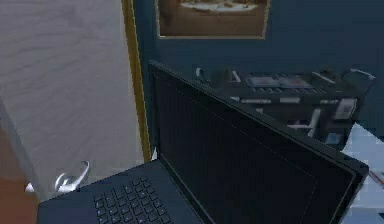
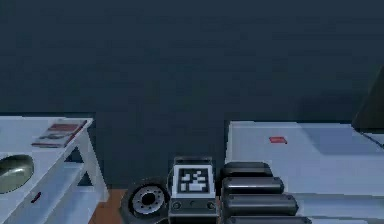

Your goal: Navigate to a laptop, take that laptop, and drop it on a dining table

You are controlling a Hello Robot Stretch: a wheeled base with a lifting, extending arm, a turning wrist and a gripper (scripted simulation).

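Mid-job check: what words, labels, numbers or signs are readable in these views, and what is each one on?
None can be read.
Dark open laptop: key marks too small to read.
Reddish flat book on the white side table: cover print blurred.
Small red patch on the white flat surface: too small to read.
White square with black marks: a pattern, no letters.
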